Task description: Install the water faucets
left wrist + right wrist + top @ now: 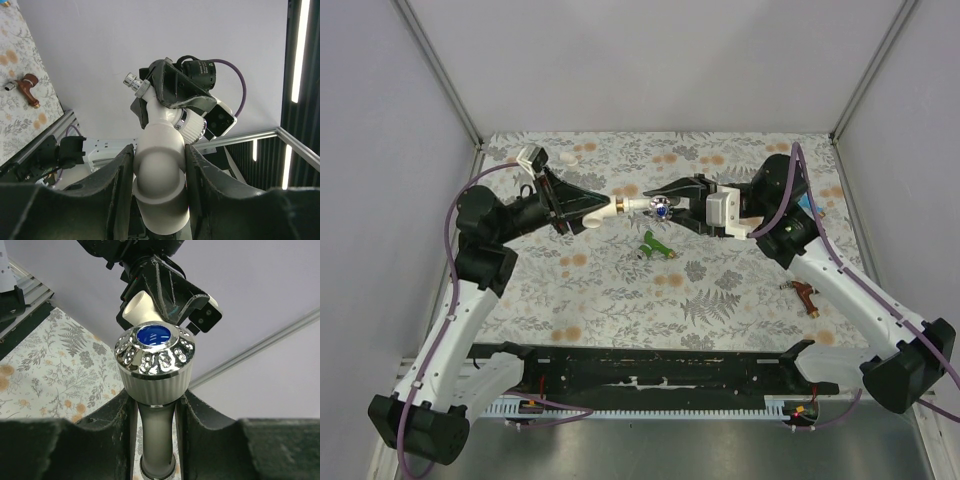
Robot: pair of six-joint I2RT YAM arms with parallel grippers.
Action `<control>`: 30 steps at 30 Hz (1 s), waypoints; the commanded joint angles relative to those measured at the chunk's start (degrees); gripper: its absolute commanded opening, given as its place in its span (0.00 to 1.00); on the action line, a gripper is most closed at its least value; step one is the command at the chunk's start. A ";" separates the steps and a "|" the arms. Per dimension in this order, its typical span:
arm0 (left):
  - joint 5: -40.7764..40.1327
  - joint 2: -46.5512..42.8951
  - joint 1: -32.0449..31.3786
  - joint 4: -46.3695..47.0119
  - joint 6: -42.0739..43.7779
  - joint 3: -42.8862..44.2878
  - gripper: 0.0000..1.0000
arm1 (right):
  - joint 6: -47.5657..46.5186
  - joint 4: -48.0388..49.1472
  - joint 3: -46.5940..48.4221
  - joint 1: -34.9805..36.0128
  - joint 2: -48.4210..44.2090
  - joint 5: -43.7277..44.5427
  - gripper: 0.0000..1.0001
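The two arms meet in the air above the middle of the tabletop, nearer the far edge. The right gripper [672,207] pinches the white faucet [645,206] by its body. The left gripper [588,212] is clamped on a white elbow fitting [609,209], which meets the faucet's end. The green faucet [655,245] lies on the tabletop just below them, and the reddish-brown faucet [805,293] lies near the right edge.

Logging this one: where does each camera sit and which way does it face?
Top external: above, behind the bases, looking down on the table; both arms show, left hand facing right hand.
Left wrist: on that wrist, looking past own fingers and the white fitting they clamp, toward the right hand.
Right wrist: on that wrist, looking past own fingers and the white faucet they clamp, toward the left hand.
Shared: all show faucet and fitting.
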 commanded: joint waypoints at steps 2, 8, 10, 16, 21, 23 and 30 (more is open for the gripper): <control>3.25 -0.17 -0.88 -3.34 6.08 3.63 0.02 | -1.57 -5.07 2.17 0.63 0.97 -2.34 0.00; 3.17 -0.26 -0.88 -3.25 6.53 4.51 0.02 | -0.78 -4.55 2.17 0.54 1.50 -2.69 0.00; 2.82 -0.52 -0.88 -2.99 6.53 4.60 0.02 | 1.32 -1.57 1.21 0.63 1.41 -2.43 0.00; 1.94 -1.23 -0.97 -0.09 5.91 3.99 0.02 | 7.12 5.73 -0.90 0.63 2.03 -1.90 0.00; 0.79 -1.93 -1.05 6.05 3.28 2.06 0.02 | 12.75 12.76 -2.31 0.63 2.91 -1.46 0.00; 0.35 -2.19 -1.05 9.48 1.53 1.09 0.02 | 14.16 14.61 -2.75 0.63 3.35 -1.20 0.00; 0.53 -2.19 -1.05 13.89 -0.16 0.56 0.02 | 16.10 16.38 -3.02 0.63 3.79 -1.11 0.00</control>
